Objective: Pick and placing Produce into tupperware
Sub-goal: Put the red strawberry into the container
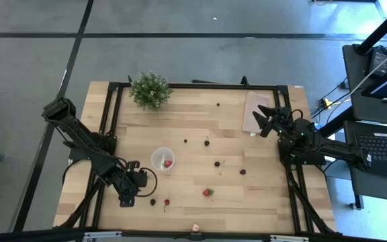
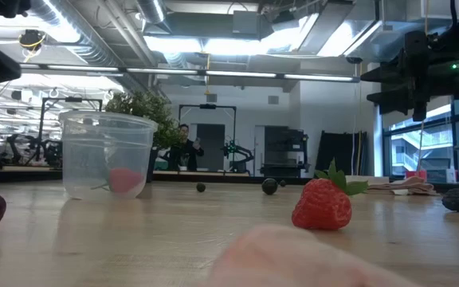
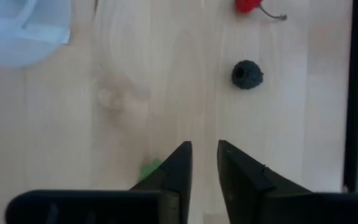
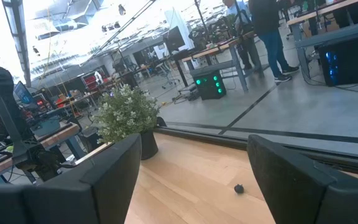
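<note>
The tupperware [image 1: 162,160] is a small translucent cup standing upright on the wooden table, with one red strawberry [image 1: 168,163] inside it. It also shows in the low view [image 2: 106,155]. Produce lies scattered on the wood: a strawberry [image 1: 208,192], a dark berry [image 3: 247,74], a red cherry [image 3: 247,5], and several dark berries [image 1: 217,163] farther right. My left gripper [image 3: 204,162] points steeply down just left of the cup's near side. Its fingers are narrowly open over bare wood, short of the dark berry. My right gripper [image 1: 264,117] waits wide open at the table's right.
A bushy green potted plant [image 1: 150,89] stands at the far edge. A beige sheet [image 1: 255,111] lies under my right gripper. A black frame [image 1: 113,114] borders the table. A small green scrap [image 3: 149,168] lies beside my left finger. A person [image 2: 186,143] stands far behind.
</note>
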Motion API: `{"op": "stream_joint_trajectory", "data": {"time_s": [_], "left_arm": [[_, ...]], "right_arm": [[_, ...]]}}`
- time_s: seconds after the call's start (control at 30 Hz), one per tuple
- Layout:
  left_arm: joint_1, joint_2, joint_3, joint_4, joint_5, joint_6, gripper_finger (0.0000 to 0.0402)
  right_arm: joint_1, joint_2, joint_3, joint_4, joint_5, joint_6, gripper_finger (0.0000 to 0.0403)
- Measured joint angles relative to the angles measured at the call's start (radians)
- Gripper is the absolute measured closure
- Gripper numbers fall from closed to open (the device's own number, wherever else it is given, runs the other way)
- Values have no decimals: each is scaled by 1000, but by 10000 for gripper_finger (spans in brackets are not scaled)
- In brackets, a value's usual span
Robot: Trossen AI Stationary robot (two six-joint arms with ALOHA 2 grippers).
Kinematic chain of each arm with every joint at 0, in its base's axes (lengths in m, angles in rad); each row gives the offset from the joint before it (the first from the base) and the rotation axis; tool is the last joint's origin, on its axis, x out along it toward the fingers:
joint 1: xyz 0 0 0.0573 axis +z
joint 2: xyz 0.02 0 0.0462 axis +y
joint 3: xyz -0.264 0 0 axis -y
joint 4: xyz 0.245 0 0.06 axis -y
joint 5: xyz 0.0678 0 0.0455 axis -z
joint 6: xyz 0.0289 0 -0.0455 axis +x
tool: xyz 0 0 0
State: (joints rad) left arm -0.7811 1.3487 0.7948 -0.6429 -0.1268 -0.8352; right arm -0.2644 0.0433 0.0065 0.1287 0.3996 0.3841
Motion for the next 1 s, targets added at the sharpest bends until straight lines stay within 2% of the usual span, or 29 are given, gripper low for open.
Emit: {"op": "stream_joint_trajectory", "data": {"time_s": [0.27, 0.43, 0.6, 0.8, 1.0], "left_arm": [[0, 0, 0, 2, 16, 0, 226], [0, 0, 0, 1, 17, 3, 187], [0, 0, 0, -22, 18, 18, 170], [0, 0, 0, -151, 17, -1, 170], [4, 14, 1, -136, 12, 4, 171]], "right_arm": [[0, 0, 0, 0, 0, 0, 108], [0, 0, 0, 0, 0, 0, 108], [0, 0, 0, 0, 0, 0, 108], [0, 0, 0, 0, 0, 3, 108], [0, 0, 0, 0, 0, 4, 108]]}}
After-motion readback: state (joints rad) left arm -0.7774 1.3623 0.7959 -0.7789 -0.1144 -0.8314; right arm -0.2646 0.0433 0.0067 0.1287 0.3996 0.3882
